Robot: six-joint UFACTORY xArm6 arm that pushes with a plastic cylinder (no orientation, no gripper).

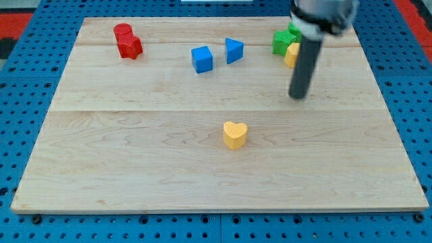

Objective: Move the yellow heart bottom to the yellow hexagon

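Note:
The yellow heart (235,134) lies near the middle of the wooden board, a little below centre. The yellow hexagon (291,55) sits at the view's upper right, partly hidden behind the rod, touching a green block (283,42). My tip (298,96) is to the right of and above the heart, just below the hexagon, and apart from both.
A red cylinder (122,31) and a red block (129,47) sit together at the upper left. A blue cube (202,59) and a blue triangular block (233,50) stand at the top centre. The board's edge (216,209) runs along the view's bottom.

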